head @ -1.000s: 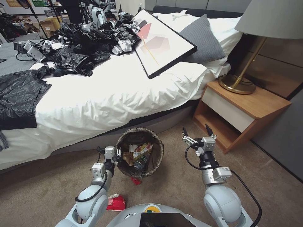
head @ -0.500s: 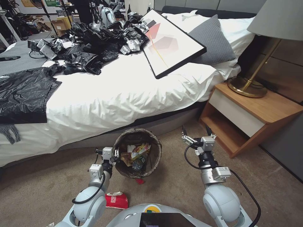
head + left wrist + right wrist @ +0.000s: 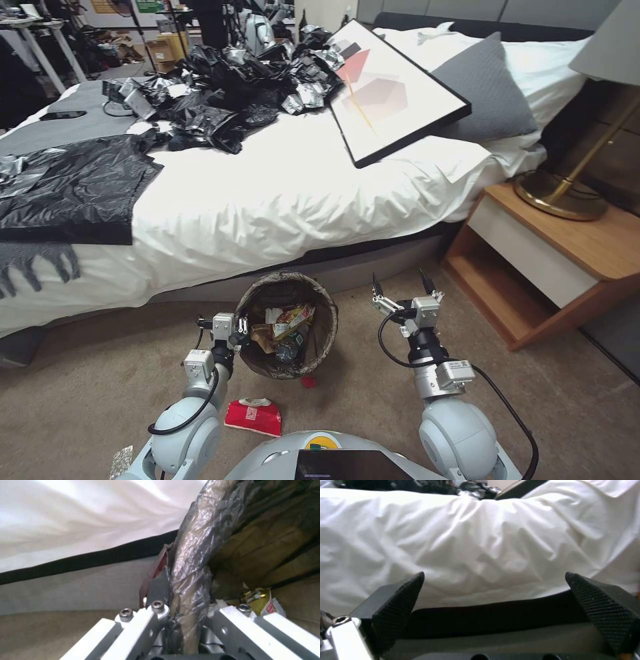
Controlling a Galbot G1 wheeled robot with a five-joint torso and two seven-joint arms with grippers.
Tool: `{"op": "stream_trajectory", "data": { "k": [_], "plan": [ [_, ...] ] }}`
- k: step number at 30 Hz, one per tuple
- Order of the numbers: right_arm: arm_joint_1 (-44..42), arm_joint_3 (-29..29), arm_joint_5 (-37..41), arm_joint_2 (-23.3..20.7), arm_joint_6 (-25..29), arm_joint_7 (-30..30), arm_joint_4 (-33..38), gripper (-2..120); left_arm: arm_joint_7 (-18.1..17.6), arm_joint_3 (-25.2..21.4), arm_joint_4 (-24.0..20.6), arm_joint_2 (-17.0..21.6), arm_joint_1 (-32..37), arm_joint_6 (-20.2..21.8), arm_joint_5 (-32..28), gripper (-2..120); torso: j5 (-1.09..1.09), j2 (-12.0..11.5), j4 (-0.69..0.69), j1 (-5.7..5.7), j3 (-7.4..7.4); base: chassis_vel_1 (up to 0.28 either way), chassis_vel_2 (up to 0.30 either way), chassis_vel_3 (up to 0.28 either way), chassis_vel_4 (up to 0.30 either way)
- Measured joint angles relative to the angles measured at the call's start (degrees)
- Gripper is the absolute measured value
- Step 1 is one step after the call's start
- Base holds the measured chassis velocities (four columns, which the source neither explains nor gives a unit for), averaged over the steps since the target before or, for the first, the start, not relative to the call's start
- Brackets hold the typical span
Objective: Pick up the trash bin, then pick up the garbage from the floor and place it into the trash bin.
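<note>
The trash bin [image 3: 323, 330], lined with a dark bag, hangs tilted in front of me just off the bed's foot. My left gripper [image 3: 241, 331] is shut on its bagged rim [image 3: 190, 580]. Inside lie garbage pieces: a yellow wrapper [image 3: 293, 318], a clear bottle [image 3: 287, 350] and brown paper. On the floor [image 3: 100, 393] a flat red packet [image 3: 253, 417] lies near my base, and a small red scrap [image 3: 308, 381] sits under the bin's near side. My right gripper [image 3: 400, 293] is open and empty to the bin's right, its black fingertips [image 3: 406, 597] wide apart and facing the bed.
The white bed [image 3: 267, 193] carries a heap of black plastic bags [image 3: 227, 93], a framed picture [image 3: 393, 90] and a grey pillow [image 3: 497, 90]. A wooden nightstand [image 3: 567, 260] with a brass lamp base [image 3: 560, 197] stands to the right. A pale scrap [image 3: 120, 460] lies at my left.
The whole picture has slid to the right, so the camera has turned left. Both arms keep their pose, the bin stays in the left gripper, and the red packet shows more fully.
</note>
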Motion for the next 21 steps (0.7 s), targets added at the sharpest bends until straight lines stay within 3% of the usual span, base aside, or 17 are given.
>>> {"op": "stream_trajectory", "data": {
  "k": [21],
  "plan": [
    [-0.1, 0.0, -0.4, 0.2, 0.4, 0.0, -0.4, 100, 0.0, -0.3, -0.3, 0.1, 0.3, -0.1, 0.2, 4, 0.00, 0.0, 0.00, 0.00, 0.00, 0.063, 0.071, 0.068, 0.068]
  ]
}}
